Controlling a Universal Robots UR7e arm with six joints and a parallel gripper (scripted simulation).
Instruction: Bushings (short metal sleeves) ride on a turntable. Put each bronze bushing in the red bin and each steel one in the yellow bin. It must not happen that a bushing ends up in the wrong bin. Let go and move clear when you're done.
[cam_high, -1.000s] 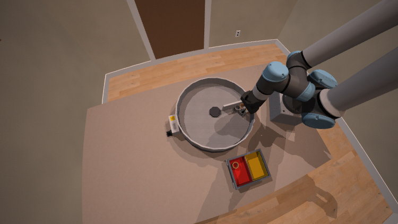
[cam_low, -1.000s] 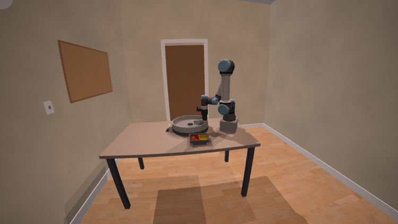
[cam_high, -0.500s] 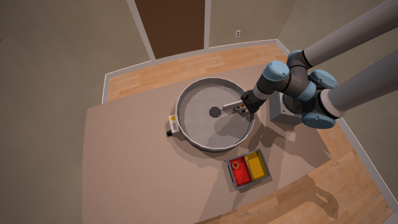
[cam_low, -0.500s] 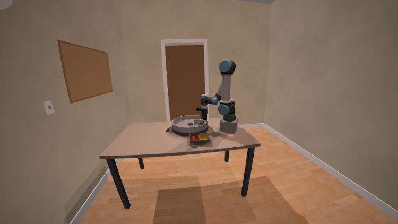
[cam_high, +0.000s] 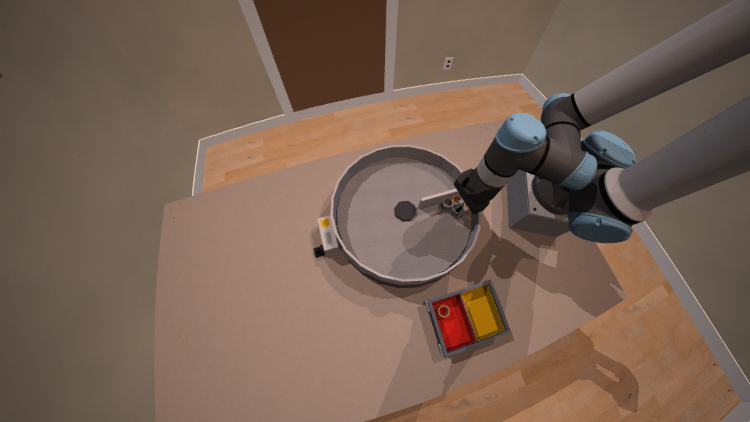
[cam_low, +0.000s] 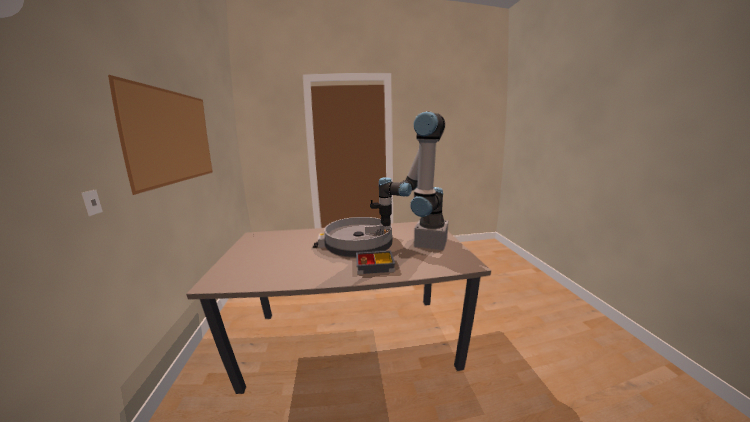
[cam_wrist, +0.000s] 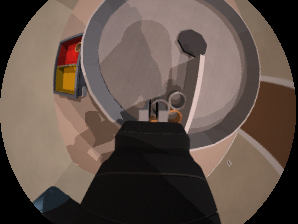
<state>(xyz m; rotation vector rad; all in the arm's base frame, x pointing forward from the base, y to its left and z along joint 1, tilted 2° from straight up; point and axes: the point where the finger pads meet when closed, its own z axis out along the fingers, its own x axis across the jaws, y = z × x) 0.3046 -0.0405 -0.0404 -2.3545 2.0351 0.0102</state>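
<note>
My gripper (cam_high: 461, 212) (cam_low: 386, 226) (cam_wrist: 153, 105) is low in the turntable (cam_high: 367, 236) near its rim. The fingers stand close together and seem shut on a bushing's wall. A steel bushing (cam_wrist: 161, 99) touches the right finger in the wrist view, and a strip of bronze shows between the fingers. Which one is pinched is hard to tell. Another steel bushing (cam_wrist: 177, 92) and a bronze bushing (cam_wrist: 180, 117) are just right of it. One bronze ring (cam_high: 443, 317) lies in the red bin (cam_high: 457, 335) (cam_wrist: 68, 56). The yellow bin (cam_high: 485, 320) (cam_wrist: 66, 79) looks empty.
A pale straight bar (cam_high: 436, 198) (cam_wrist: 196, 90) runs from the dark hub (cam_high: 404, 211) (cam_wrist: 192, 42) towards the rim, close beside the bushings. The turntable's raised wall surrounds them. A small white box (cam_high: 328, 238) is attached outside the wall, opposite the arm.
</note>
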